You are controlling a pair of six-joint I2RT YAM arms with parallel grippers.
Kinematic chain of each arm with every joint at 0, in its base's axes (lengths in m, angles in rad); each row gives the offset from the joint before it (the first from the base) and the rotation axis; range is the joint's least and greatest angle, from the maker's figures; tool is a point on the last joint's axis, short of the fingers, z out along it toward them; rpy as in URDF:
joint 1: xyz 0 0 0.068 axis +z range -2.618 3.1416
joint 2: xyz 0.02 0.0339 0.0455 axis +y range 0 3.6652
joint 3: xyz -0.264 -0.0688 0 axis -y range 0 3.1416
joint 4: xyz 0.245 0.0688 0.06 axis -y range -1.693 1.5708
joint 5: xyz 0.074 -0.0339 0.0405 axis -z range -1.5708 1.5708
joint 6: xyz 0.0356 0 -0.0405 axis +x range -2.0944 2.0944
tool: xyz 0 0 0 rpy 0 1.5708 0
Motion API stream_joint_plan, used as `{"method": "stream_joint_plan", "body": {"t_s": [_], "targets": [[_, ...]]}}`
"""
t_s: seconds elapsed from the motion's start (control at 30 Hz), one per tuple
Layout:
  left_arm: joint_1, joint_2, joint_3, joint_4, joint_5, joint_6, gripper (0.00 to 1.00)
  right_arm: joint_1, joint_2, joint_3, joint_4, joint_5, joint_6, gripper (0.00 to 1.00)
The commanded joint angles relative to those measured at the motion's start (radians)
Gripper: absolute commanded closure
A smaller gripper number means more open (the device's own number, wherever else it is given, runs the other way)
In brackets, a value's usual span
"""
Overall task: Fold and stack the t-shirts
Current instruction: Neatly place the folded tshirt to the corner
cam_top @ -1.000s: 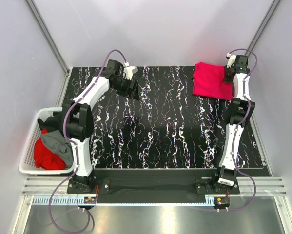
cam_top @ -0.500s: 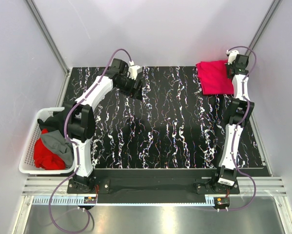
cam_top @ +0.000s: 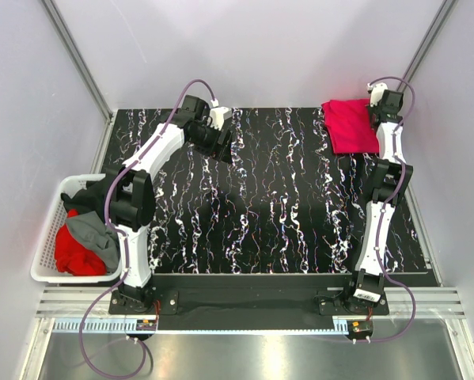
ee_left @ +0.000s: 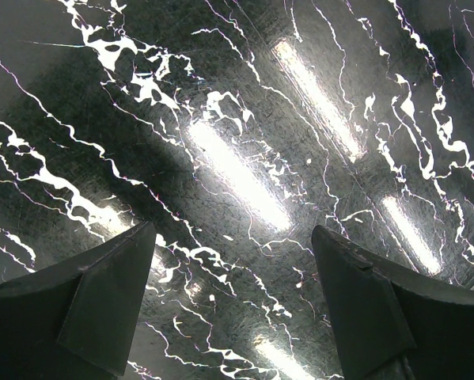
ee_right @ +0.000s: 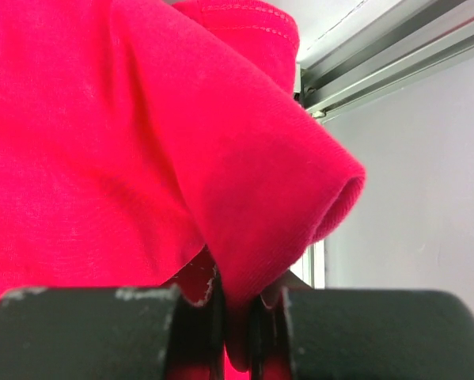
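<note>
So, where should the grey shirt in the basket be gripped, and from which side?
Pinch the grey shirt at its top fold, coming down from above: it lies crumpled over the red shirt inside the basket, whose walls probably block the sides.

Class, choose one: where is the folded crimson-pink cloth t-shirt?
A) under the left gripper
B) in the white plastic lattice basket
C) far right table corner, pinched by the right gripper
C: the crimson-pink t-shirt lies at the far right corner, its edge clamped in the right gripper.
</note>
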Motion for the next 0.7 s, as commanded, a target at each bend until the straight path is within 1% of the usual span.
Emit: {"method": "stream_joint_plan", "body": {"t_s": [0.0, 0.13, 0.17, 0.23, 0.27, 0.3, 0.37, 0.4, 0.43, 0.47, 0.57, 0.6, 0.67], "targets": [[-0.004, 0.009, 0.04, 0.013, -0.001, 0.015, 0.14, -0.009, -0.01, 0.007, 0.064, 0.038, -0.012, 1.0], [-0.004, 0.011, 0.045, 0.013, 0.001, 0.017, 0.14, -0.012, -0.012, -0.001, 0.066, 0.055, -0.009, 1.0], [-0.004, 0.011, 0.043, 0.013, 0.001, 0.015, 0.14, -0.01, -0.013, -0.004, 0.072, 0.062, -0.006, 0.9], [-0.006, 0.011, 0.045, 0.013, -0.001, 0.017, 0.14, -0.01, -0.021, -0.01, 0.093, 0.091, 0.003, 0.74], [-0.006, 0.01, 0.045, 0.016, -0.001, 0.017, 0.14, -0.009, -0.027, -0.013, 0.098, 0.099, 0.005, 0.52], [-0.007, 0.01, 0.045, 0.015, -0.001, 0.014, 0.14, -0.01, -0.035, -0.016, 0.106, 0.108, 0.011, 0.42], [-0.007, 0.008, 0.046, 0.013, 0.004, 0.015, 0.14, -0.007, -0.074, -0.021, 0.103, 0.124, 0.035, 0.31], [-0.009, 0.009, 0.048, 0.013, 0.005, 0.014, 0.14, -0.004, -0.108, -0.018, 0.097, 0.145, 0.058, 0.15], [-0.01, 0.01, 0.048, 0.016, 0.005, 0.014, 0.14, -0.003, -0.127, -0.015, 0.09, 0.151, 0.068, 0.03], [-0.012, 0.006, 0.049, 0.018, 0.007, 0.014, 0.14, -0.001, -0.147, -0.012, 0.086, 0.154, 0.077, 0.0], [-0.012, 0.005, 0.049, 0.019, 0.024, 0.011, 0.14, 0.0, -0.243, -0.018, 0.08, 0.135, 0.127, 0.0], [-0.012, 0.005, 0.051, 0.019, 0.028, 0.009, 0.14, 0.002, -0.312, -0.036, 0.081, 0.1, 0.15, 0.0], [-0.012, -0.003, 0.054, 0.019, 0.031, 0.014, 0.14, 0.005, -0.395, -0.132, 0.081, 0.05, 0.192, 0.0]]}}
